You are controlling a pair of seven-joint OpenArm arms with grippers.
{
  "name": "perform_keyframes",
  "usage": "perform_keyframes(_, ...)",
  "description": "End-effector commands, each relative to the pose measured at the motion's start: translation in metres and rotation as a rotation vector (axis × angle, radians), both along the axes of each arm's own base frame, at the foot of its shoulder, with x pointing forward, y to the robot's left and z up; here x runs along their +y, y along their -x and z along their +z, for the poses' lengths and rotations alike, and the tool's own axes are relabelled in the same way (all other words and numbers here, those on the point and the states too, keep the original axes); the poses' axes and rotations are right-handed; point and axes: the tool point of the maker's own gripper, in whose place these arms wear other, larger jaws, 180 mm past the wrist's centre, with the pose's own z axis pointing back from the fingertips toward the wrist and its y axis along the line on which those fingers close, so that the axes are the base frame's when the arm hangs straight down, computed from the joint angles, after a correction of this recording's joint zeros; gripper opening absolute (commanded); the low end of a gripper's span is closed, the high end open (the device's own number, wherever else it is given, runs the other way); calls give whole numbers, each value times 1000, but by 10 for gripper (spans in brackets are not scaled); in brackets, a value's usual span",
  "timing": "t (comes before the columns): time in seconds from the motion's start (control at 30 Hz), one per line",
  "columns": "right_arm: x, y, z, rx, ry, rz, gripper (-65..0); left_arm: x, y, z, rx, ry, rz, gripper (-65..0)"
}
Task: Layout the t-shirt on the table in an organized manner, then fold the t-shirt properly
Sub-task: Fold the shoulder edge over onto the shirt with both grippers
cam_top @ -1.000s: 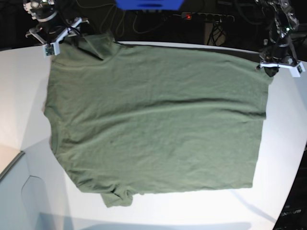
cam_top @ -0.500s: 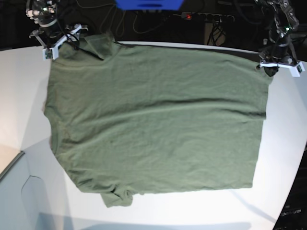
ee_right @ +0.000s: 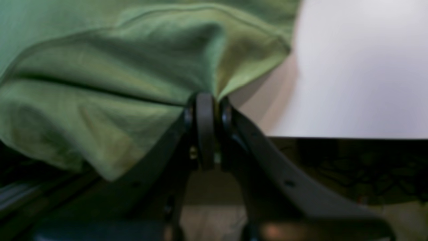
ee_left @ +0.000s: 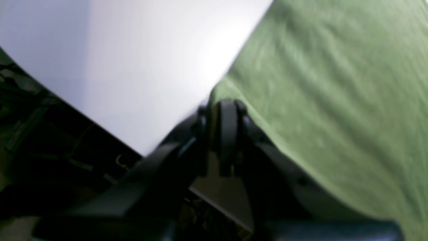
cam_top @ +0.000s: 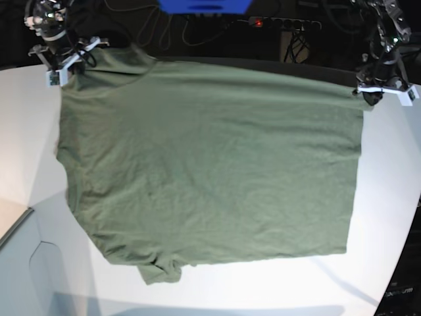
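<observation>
The olive-green t-shirt [cam_top: 210,164] lies spread across the white table [cam_top: 388,197], stretched taut along its far edge. One sleeve is bunched at the near edge [cam_top: 161,270]. At the far left corner my right gripper [cam_top: 71,60] is shut on the shirt; the right wrist view shows its jaws [ee_right: 204,98] pinching gathered fabric [ee_right: 117,67] past the table edge [ee_right: 361,67]. At the far right corner my left gripper [cam_top: 371,95] is shut on the shirt's edge. The left wrist view shows that gripper [ee_left: 227,105] closed over the cloth [ee_left: 334,83] beside bare table [ee_left: 133,67].
Behind the table are a blue object [cam_top: 204,5], a power strip with a red light [cam_top: 283,24] and cables. The table's curved edge runs down the right side. A lower grey ledge [cam_top: 20,227] sits at the near left.
My right gripper has shut on the shirt's far left corner and pulled it left and back. The far edge is now straighter and the cloth flatter. The left arm has not moved.
</observation>
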Motion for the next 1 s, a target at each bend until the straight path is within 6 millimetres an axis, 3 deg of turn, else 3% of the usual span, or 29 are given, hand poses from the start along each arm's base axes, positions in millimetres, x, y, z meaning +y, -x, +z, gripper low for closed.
perform_keyframes(0.0,-1,-13,14,-62,7,19,-650,9,-6,15,-44,-37,-1,-601)
perform_keyframes(0.13,-5,-22,31,-103,40,29,-650,8,-6,30,-68,-66,-17,-601)
perform_keyframes(0.4,-4,-41,40,-150,43,32,-650,8,-17,48,-115,-92,-31,-601)
perform_keyframes(0.6,-3,-79,56,-239,40,30,-650,8,-38,55,-156,-90,-27,-601)
perform_keyframes(0.67,-2,-92,59,-265,31,28,-650,6,-40,49,-148,-76,-26,-601)
perform_keyframes(0.97,-3,-145,50,-308,-41,10,-650,17,-75,46,-181,-49,-7,-601)
